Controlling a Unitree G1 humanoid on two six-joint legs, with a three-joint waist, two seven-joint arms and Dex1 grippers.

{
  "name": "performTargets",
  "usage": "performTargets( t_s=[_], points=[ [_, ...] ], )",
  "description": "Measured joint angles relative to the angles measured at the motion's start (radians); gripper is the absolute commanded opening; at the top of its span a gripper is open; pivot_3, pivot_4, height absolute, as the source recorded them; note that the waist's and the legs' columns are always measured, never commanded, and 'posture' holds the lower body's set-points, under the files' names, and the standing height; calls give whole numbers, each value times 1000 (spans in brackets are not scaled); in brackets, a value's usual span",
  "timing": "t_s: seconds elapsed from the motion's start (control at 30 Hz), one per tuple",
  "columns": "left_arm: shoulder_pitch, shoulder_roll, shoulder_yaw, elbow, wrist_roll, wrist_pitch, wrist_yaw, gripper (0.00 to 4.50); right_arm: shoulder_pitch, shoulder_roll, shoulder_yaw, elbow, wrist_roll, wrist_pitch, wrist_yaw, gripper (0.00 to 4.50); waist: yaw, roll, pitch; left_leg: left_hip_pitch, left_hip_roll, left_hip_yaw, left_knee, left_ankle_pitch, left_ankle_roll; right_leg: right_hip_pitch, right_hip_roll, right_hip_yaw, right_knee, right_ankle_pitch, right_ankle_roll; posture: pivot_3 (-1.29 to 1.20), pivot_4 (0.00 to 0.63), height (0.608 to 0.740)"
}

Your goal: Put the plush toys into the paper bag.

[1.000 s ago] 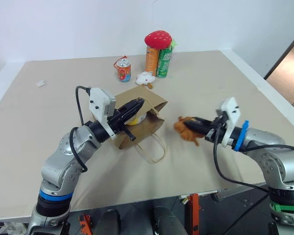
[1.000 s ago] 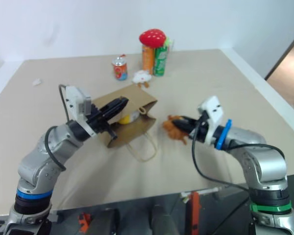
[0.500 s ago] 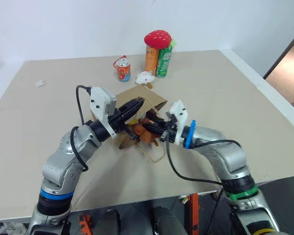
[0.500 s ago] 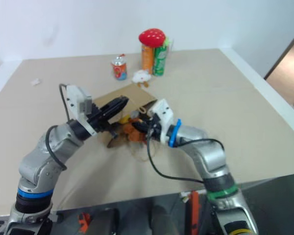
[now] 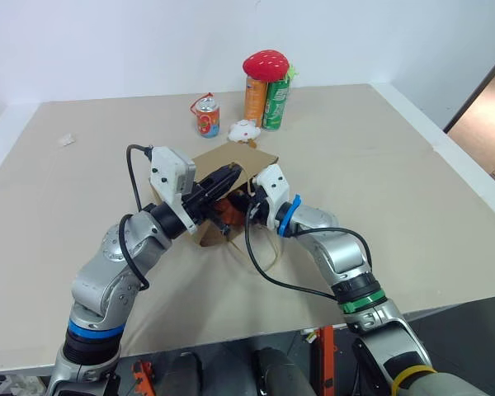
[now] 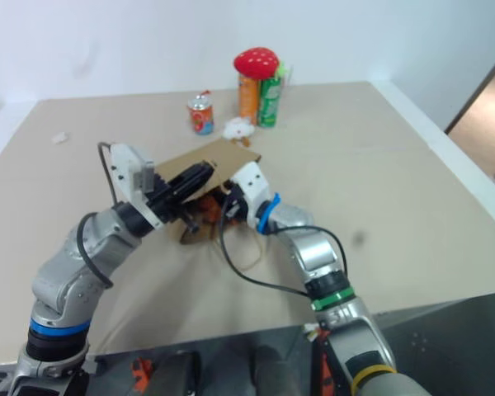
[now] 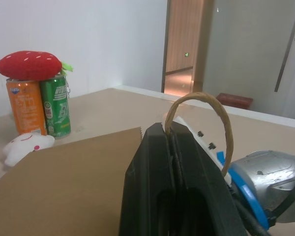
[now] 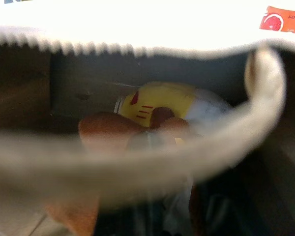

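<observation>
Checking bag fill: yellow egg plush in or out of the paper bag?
In. The right wrist view looks through the paper bag mouth and shows the yellow egg plush inside, behind the brown monkey plush.

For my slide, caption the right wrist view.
Inside the paper bag: brown monkey plush lying against the yellow egg plush.

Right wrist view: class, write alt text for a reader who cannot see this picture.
Inside the paper bag, a yellow-and-white egg-shaped plush lies at the back with the brown monkey plush in front of it. A tan cord handle loops across the bag's zigzag-edged mouth.
</observation>
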Motion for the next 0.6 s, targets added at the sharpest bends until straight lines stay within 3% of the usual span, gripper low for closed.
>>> performTargets(
  t_s=[0.07, 0.1, 0.2, 0.3, 0.4, 0.47, 0.6],
  points=[
    [1, 0, 0, -1, 0, 0, 0, 0, 1, -2, 0, -5, 0, 0, 13, 3249, 0, 0, 0, 0, 0, 0, 0, 0, 0, 0, 0, 0, 0, 0, 0, 0, 150, 740],
    [1, 0, 0, -1, 0, 0, 0, 0, 4, -3, 0, -9, 0, 1, 17, 3836, 0, 0, 0, 0, 0, 0, 0, 0, 0, 0, 0, 0, 0, 0, 0, 0, 150, 740],
    [3, 0, -1, -2, 0, 0, 0, 0, 19, -11, 0, -46, 3, 7, 33, 3836, 0, 0, 0, 0, 0, 0, 0, 0, 0, 0, 0, 0, 0, 0, 0, 0, 150, 740],
    [5, 1, 0, -5, 0, 0, -1, 0, 102, -84, -11, -220, 55, 80, 92, 3836, 0, 0, 0, 0, 0, 0, 0, 0, 0, 0, 0, 0, 0, 0, 0, 0, 150, 740],
    [6, 3, -3, -7, 0, 0, -4, 0, 144, -136, -60, -332, 113, 148, 120, 3836, 0, 0, 0, 0, 0, 0, 0, 0, 0, 0, 0, 0, 0, 0, 0, 0, 150, 740],
    [7, 10, 0, -8, -1, 0, -5, 0, 209, -243, -151, -469, 223, 266, 174, 3836, 1, 0, 0, 0, 0, 0, 0, 0, 0, 0, 0, 0, 0, 0, 0, 0, 150, 740],
    [5, 11, -4, -8, -1, 0, -9, 0, 253, -296, -181, -532, 282, 339, 203, 3836, 0, 0, 0, 1, 0, 0, 0, 0, 0, 0, 1, 1, 0, 0, 0, 0, 150, 740]
  ],
)
